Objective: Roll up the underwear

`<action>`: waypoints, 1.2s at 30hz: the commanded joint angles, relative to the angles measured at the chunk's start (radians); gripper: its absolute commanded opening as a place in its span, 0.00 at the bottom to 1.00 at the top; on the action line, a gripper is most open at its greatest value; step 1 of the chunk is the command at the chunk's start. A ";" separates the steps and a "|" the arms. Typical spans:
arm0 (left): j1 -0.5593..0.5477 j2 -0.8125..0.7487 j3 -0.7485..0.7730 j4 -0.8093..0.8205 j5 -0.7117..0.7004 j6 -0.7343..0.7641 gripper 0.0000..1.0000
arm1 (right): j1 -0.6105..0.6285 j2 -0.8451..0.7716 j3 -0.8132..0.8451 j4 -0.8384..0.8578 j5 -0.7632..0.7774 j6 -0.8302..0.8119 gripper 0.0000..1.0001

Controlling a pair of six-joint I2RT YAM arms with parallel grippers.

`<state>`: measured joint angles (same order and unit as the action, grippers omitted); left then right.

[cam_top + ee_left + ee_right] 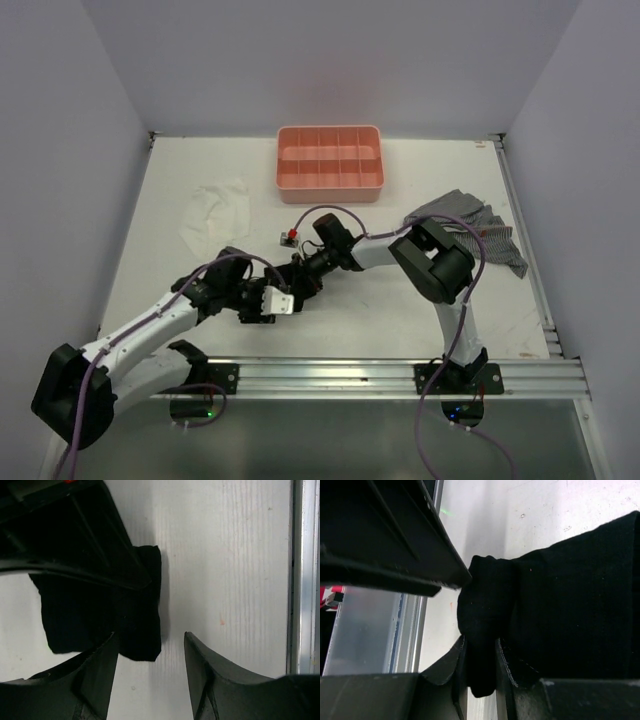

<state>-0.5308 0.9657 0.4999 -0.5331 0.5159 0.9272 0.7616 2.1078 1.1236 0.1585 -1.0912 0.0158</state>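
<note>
The underwear [140, 605] is a black bundle of fabric lying on the white table, partly folded over itself. My left gripper [150, 647] is open just in front of it; the fabric's near corner lies beside its left finger [97, 670] and nothing is held. In the right wrist view, my right gripper [479, 655] is shut on a thick fold of the underwear [560, 595]. From above, both grippers meet low over the table's near middle, the left gripper [282, 300] beside the right gripper [297, 280].
A pink compartment tray [330, 190] stands at the back centre. A thin white cloth [215, 205] lies at the left and a grey checked cloth [470, 215] at the right. A small red-topped camera [291, 236] sits on the right gripper. A metal rail [400, 375] runs along the near edge.
</note>
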 commanded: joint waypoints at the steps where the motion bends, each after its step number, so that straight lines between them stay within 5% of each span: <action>1: -0.076 0.056 -0.004 0.196 -0.126 0.004 0.58 | -0.002 0.057 -0.015 -0.037 0.085 0.009 0.00; 7: -0.138 0.183 -0.031 0.305 -0.192 0.004 0.55 | -0.008 0.055 -0.022 -0.024 0.083 0.021 0.00; 11: -0.163 0.272 -0.015 0.289 -0.206 0.018 0.22 | -0.018 0.049 -0.019 -0.025 0.090 0.029 0.07; 16: -0.169 0.361 0.034 0.170 -0.191 0.041 0.02 | -0.067 0.002 0.036 -0.129 0.129 -0.010 0.52; 20: -0.169 0.438 0.095 0.079 -0.143 0.016 0.00 | -0.142 -0.072 0.103 -0.314 0.166 -0.108 0.78; 29: -0.140 0.741 0.353 -0.194 0.024 -0.076 0.00 | -0.301 -0.215 0.321 -0.770 0.329 -0.358 0.82; 32: -0.100 0.875 0.451 -0.310 0.073 -0.074 0.00 | -0.349 -0.293 0.292 -0.804 0.465 -0.382 0.83; 35: -0.037 0.961 0.528 -0.352 0.098 -0.082 0.00 | -0.384 -0.373 0.254 -0.942 0.421 -0.552 0.78; 36: -0.028 1.017 0.578 -0.370 0.105 -0.080 0.00 | -0.384 -0.426 0.246 -0.985 0.390 -0.600 0.69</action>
<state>-0.5884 1.8011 1.0859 -0.6968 0.6411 0.8696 0.3859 1.7954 1.3891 -0.6174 -0.7109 -0.3882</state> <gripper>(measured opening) 0.089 0.746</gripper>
